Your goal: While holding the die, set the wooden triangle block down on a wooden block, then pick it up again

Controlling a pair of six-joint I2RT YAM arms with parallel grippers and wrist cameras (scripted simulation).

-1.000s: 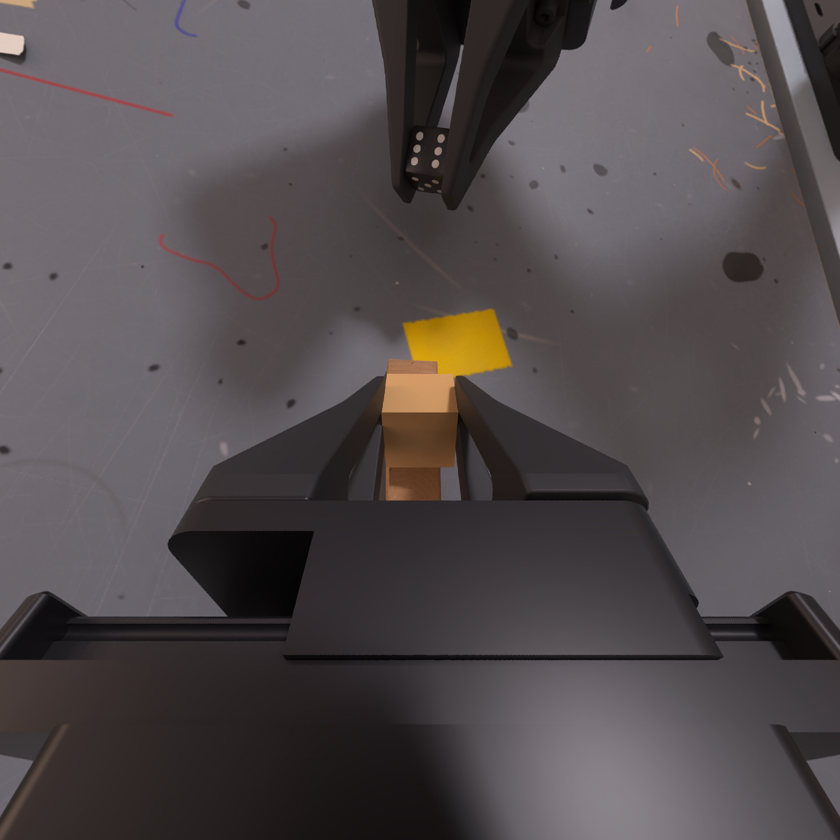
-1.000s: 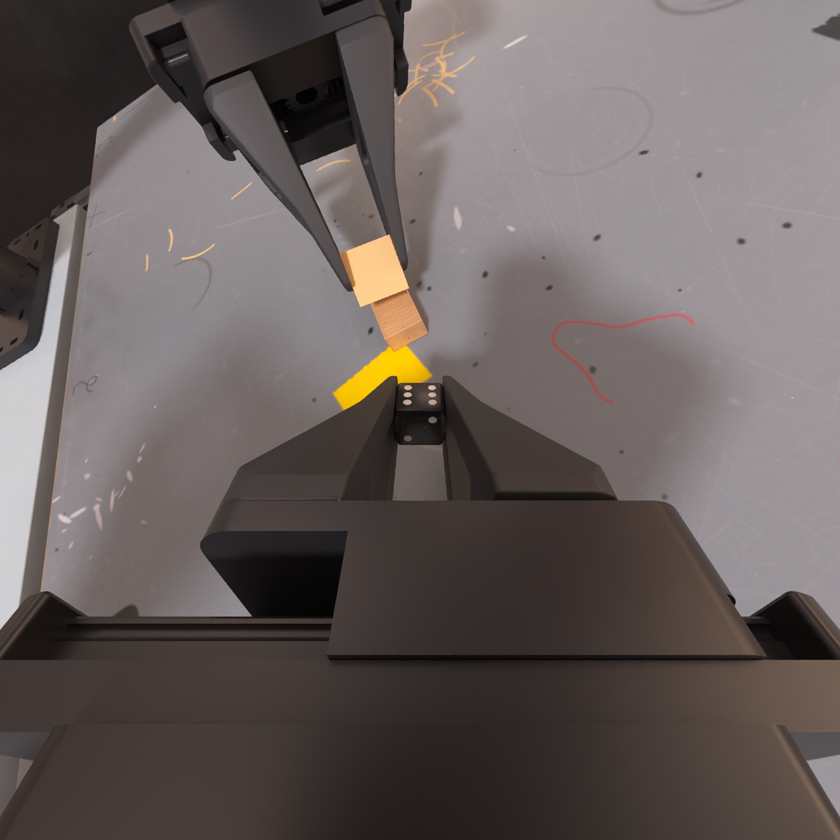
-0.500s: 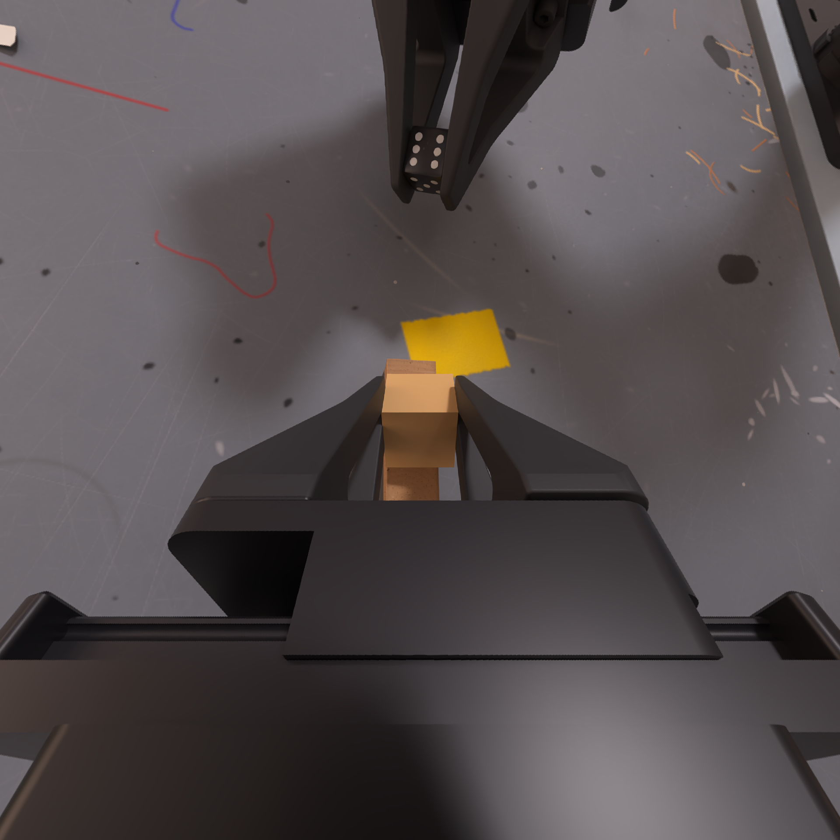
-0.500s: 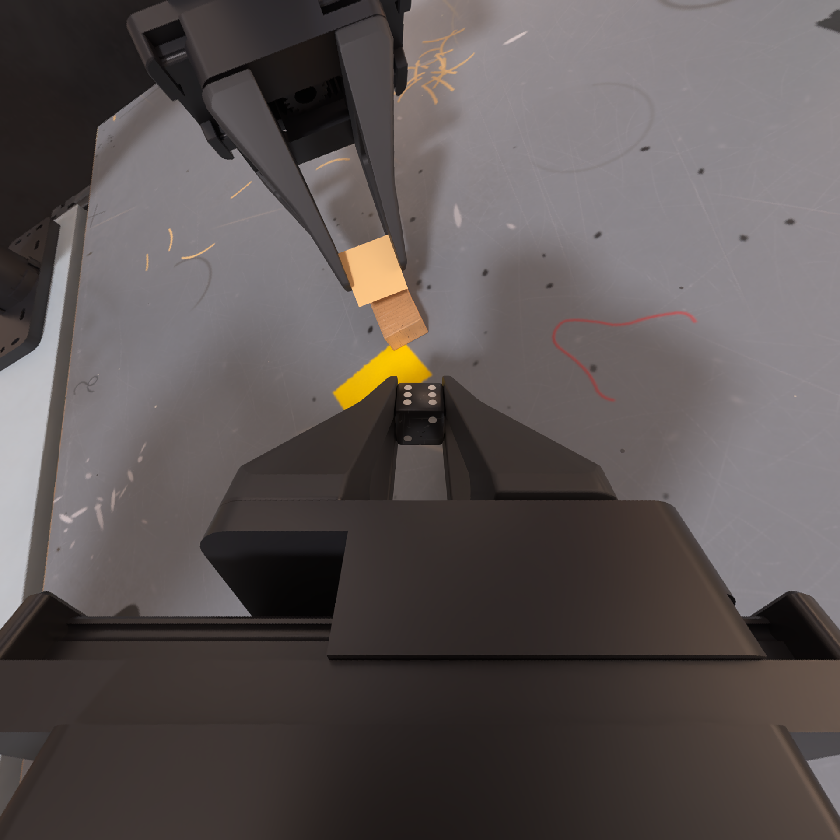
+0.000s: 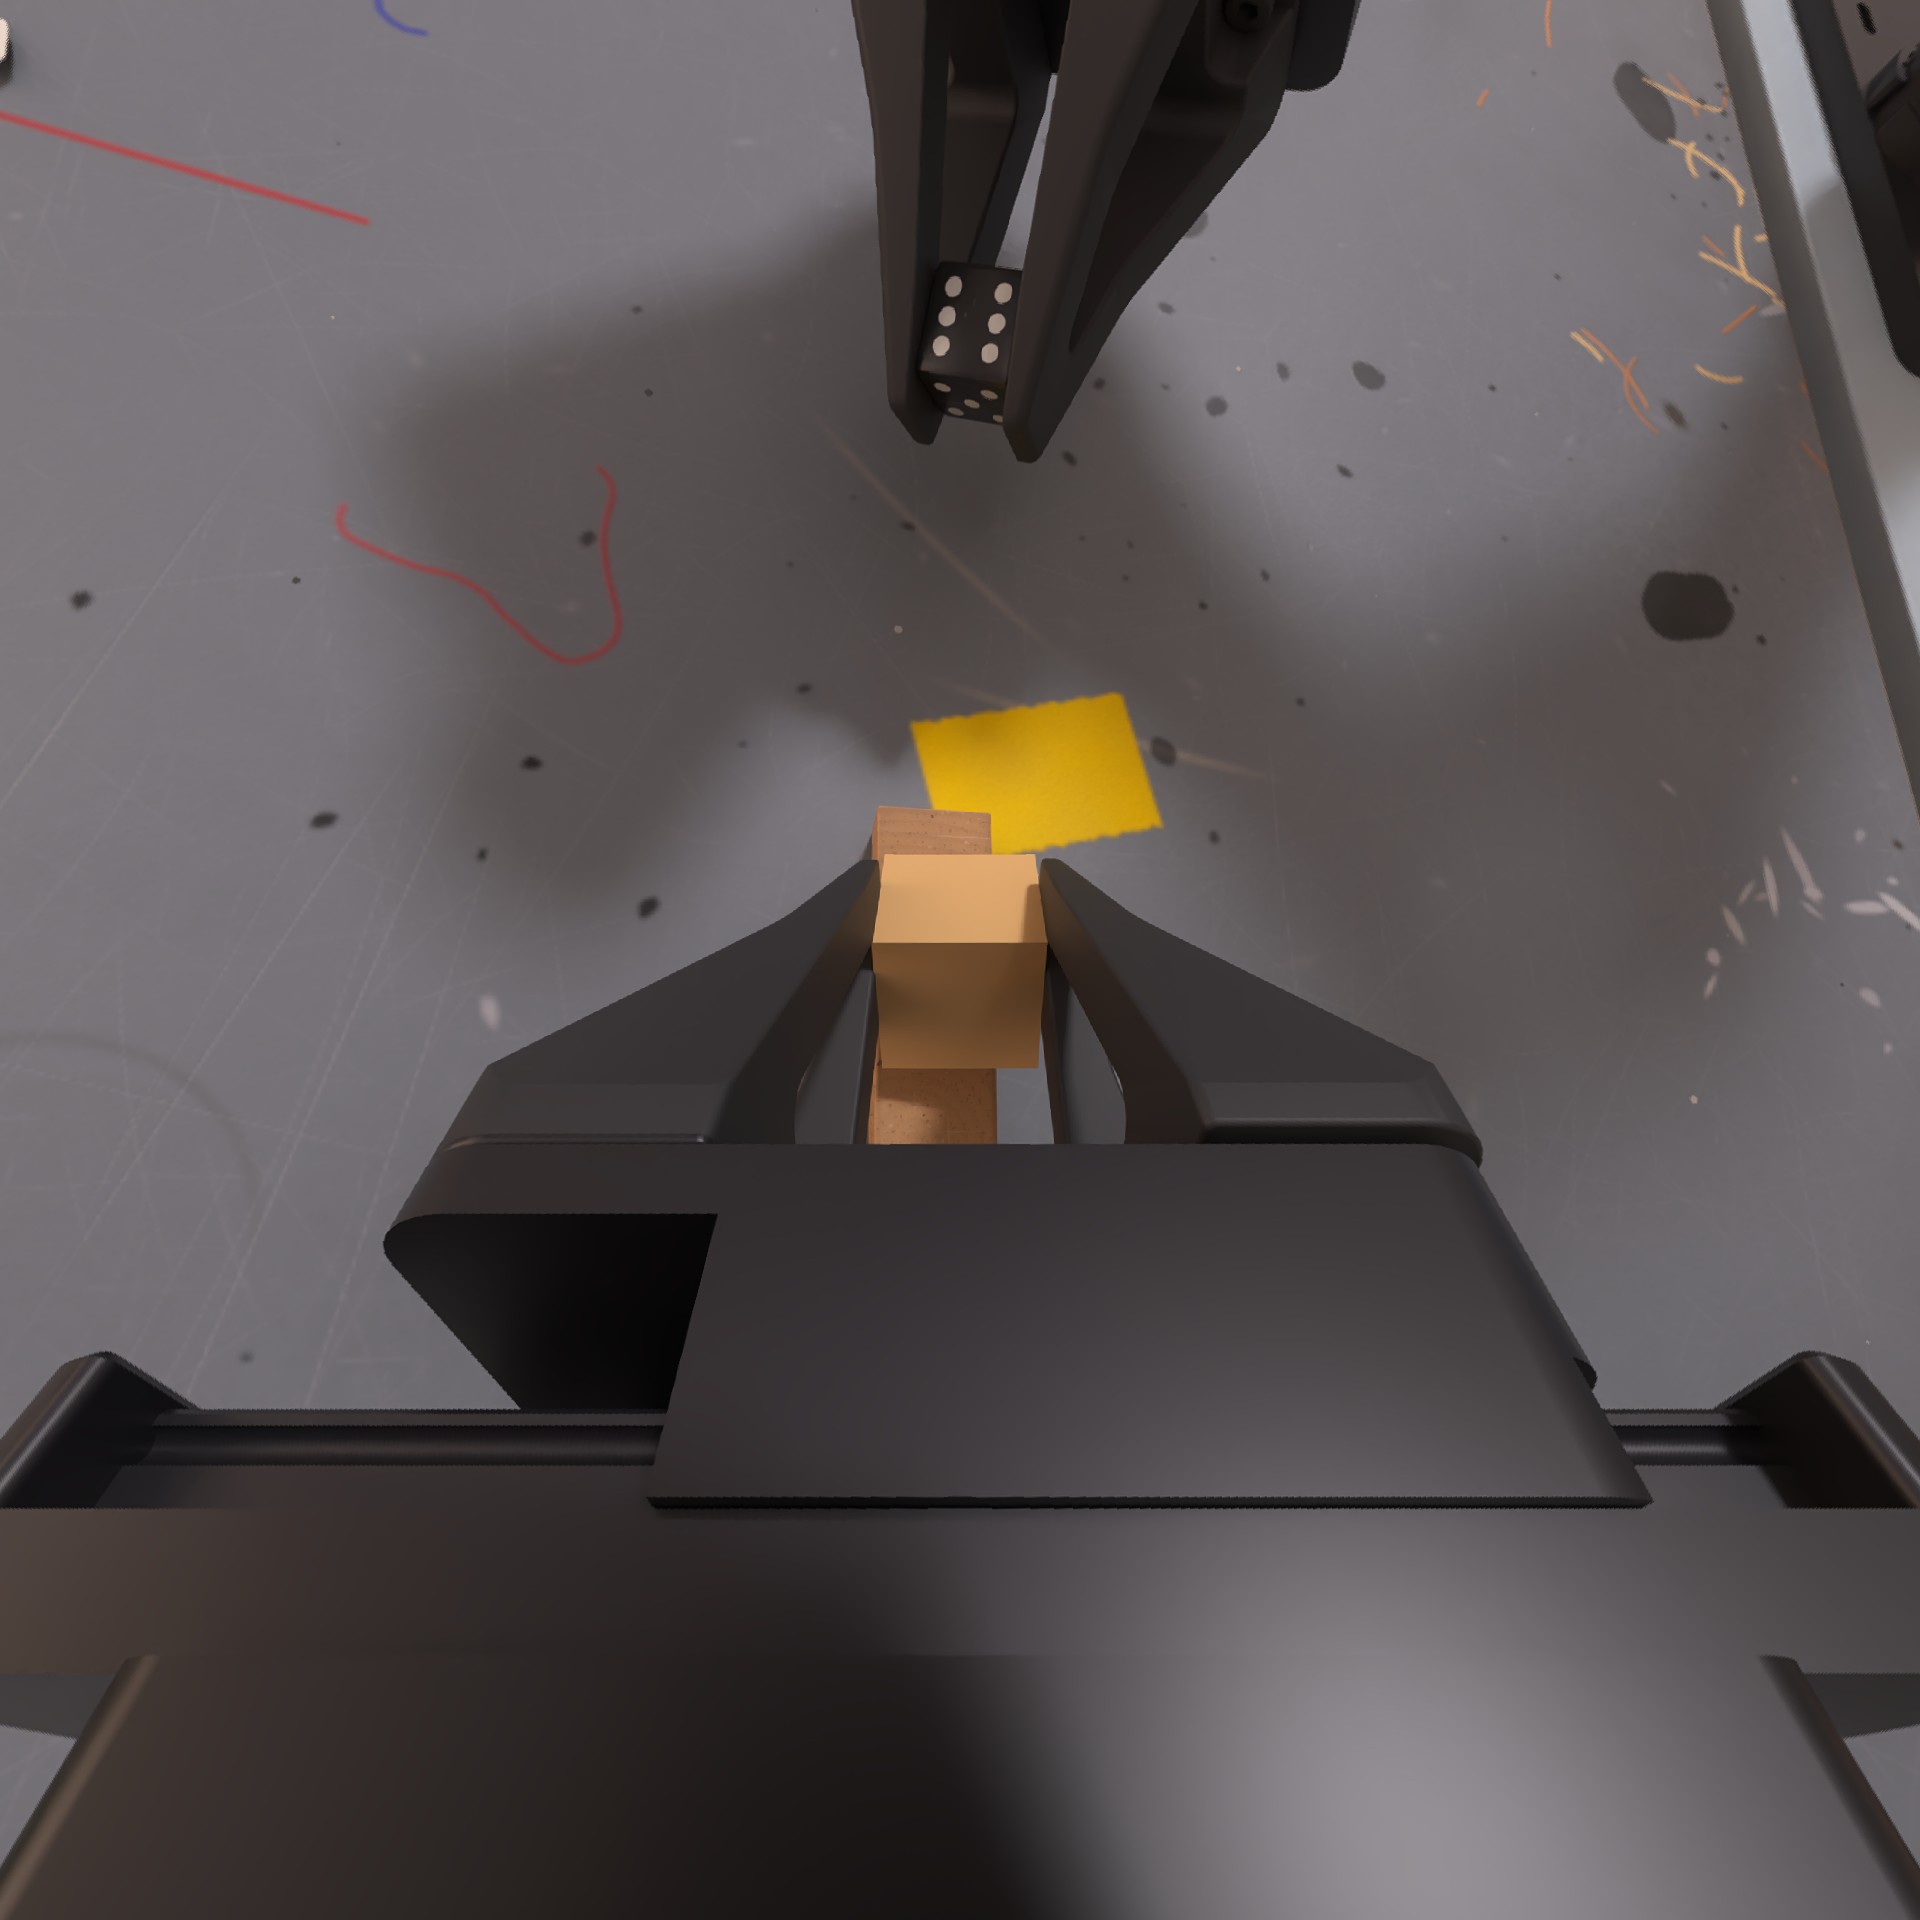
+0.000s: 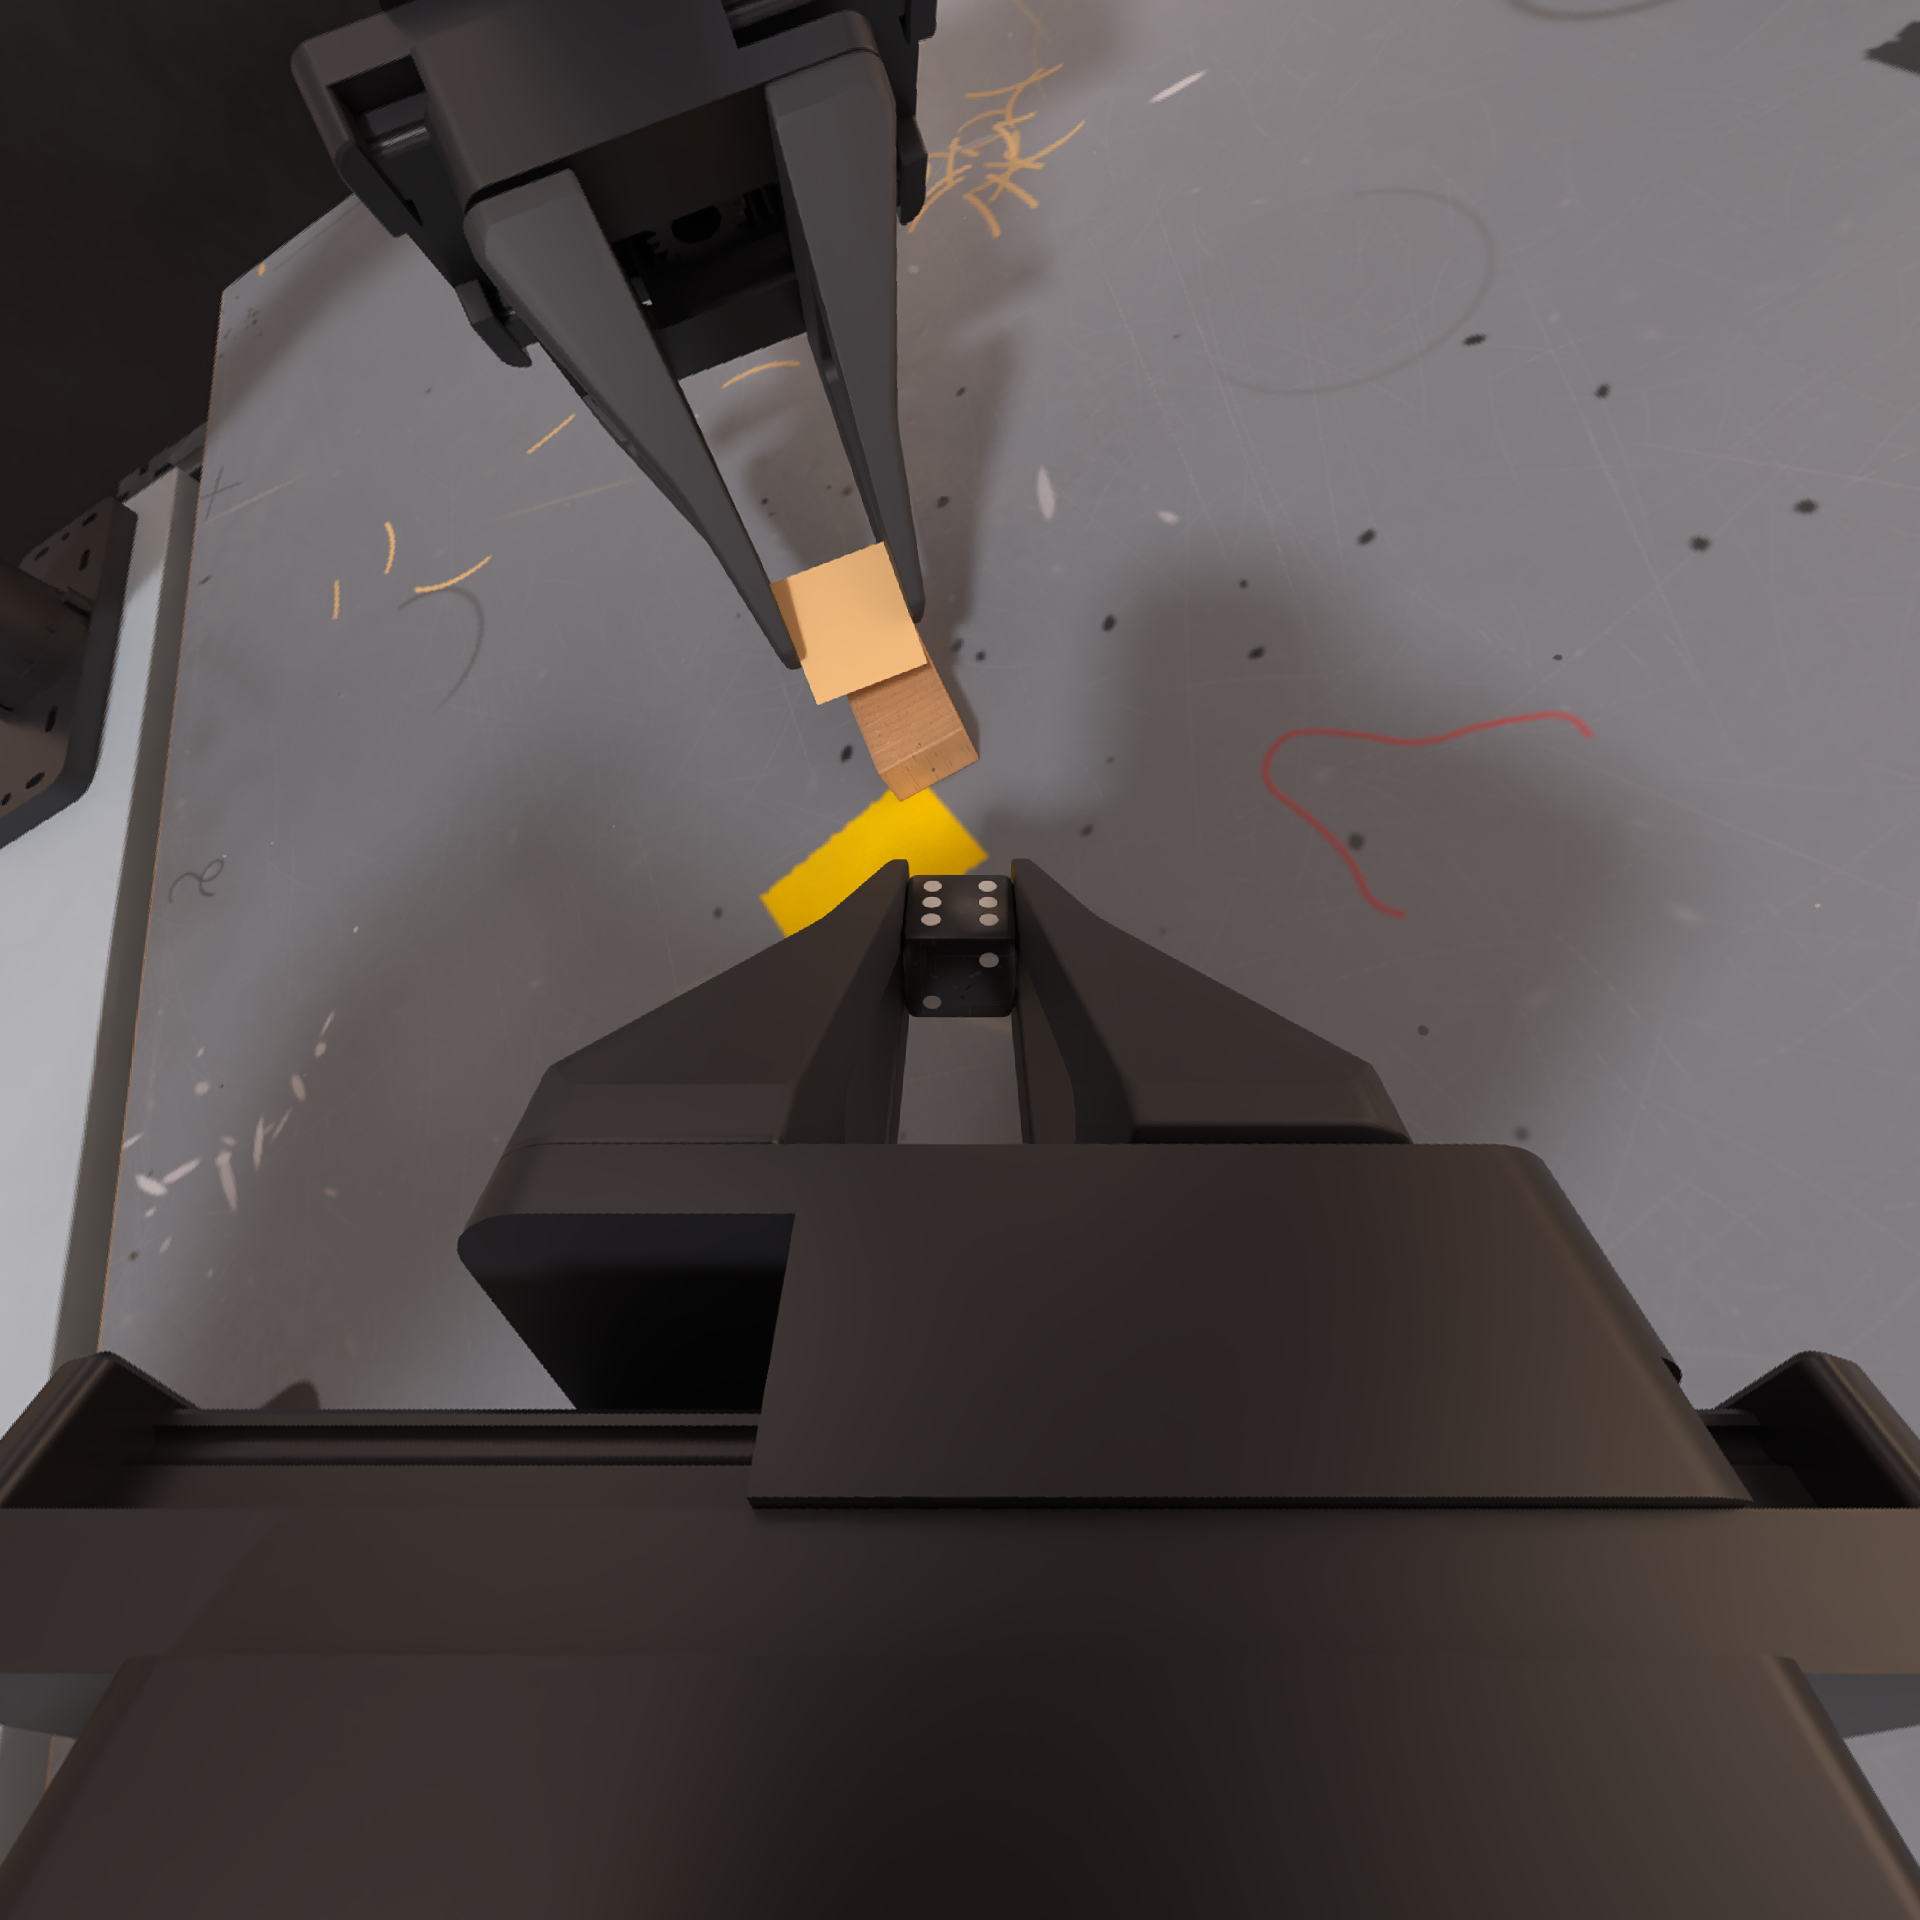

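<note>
I'm pinching the black die [image 6: 958,940] tight in my right gripper [image 6: 961,883]. My left gripper [image 5: 958,878] is clamping the wooden triangle block [image 5: 956,956], sitting on the wooden block [image 6: 914,732], with a yellow patch [image 5: 1039,769] at 1 o'clock on the grey table [image 5: 416,883].
</note>
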